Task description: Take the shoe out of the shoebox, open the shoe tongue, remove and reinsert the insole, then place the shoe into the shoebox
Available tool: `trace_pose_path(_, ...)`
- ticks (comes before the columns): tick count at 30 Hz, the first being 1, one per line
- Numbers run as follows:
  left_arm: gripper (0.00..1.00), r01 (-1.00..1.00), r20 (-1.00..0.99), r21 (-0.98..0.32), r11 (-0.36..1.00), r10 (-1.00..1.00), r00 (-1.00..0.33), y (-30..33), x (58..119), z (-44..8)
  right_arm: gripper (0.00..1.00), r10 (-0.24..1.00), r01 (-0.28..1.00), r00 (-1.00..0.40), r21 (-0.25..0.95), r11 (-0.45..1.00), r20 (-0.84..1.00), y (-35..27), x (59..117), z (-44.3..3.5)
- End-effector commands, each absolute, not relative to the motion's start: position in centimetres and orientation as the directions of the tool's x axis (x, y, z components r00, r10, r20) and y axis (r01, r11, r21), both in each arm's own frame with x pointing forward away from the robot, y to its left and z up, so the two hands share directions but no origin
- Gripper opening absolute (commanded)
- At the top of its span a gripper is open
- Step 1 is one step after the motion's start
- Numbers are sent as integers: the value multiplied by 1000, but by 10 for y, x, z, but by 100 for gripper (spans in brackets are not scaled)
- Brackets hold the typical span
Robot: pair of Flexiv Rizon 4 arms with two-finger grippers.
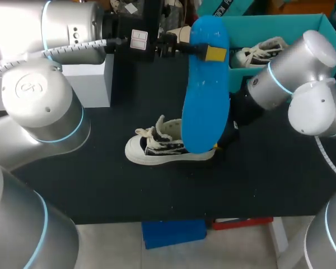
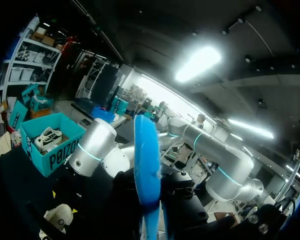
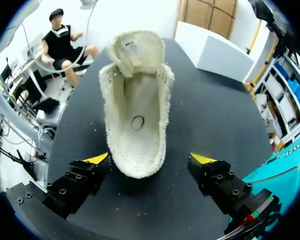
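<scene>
Left hand (image 1: 204, 51) pinching blue insole (image 1: 204, 106), right hand (image 3: 150, 159) spread flanking shoe (image 3: 136, 115), black table (image 3: 210, 115) beneath

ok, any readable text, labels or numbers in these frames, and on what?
Shoebox side: large black brand lettering, clear in the left wrist view; not transcribed here.
Shoe tongue label: dark print, too small to read.
White tag on the left arm: marks too blurred to read.
No numbers or signs legible on the table.
</scene>
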State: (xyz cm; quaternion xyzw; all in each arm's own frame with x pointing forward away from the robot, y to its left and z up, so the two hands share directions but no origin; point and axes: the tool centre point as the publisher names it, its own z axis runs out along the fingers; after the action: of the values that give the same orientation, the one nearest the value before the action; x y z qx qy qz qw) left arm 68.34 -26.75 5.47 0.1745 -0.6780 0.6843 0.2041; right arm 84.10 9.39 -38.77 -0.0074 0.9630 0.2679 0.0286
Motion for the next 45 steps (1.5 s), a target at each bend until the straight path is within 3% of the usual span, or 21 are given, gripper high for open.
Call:
trace_pose_path(1, 0, -517, 517, -856, 4, 38, -855, -268, 682, 55, 100, -14, -24, -998, 162, 987, -66, 110, 844, -373)
trace_pose_path(12, 0, -517, 517, -856, 4, 38, -855, -268, 682, 55, 100, -49, -48, -996, -13, 999, -76, 138, 855, -374)
trace_pose_path(21, 0, -517, 517, -856, 4, 38, -855, -268, 682, 55, 100, -69, -65, -995, -48, 997, -78, 158, 866, -377)
trace_pose_path(37, 0, -517, 517, -856, 4, 38, -855, -268, 682, 55, 100, -117, -117, -992, -4, 993, -49, 188, 873, -395)
trace_pose_path(39, 0, -517, 517, -856, 4, 38, -855, -268, 682, 55, 45, -121, -121, -992, 2, 993, -43, 190, 872, -396)
trace_pose_path(42, 0, -517, 517, -856, 4, 38, -855, -268, 682, 55, 27, -133, -133, -991, 8, 991, -35, 190, 871, -399)
trace_pose_path(44, 0, -517, 517, -856, 4, 38, -855, -268, 682, 55, 22, -140, -140, -990, 10, 990, -30, 190, 870, -400)
trace_pose_path(45, 0, -517, 517, -856, 4, 38, -855, -268, 682, 55, 6, -152, -152, -988, 12, 988, -13, 191, 869, -401)
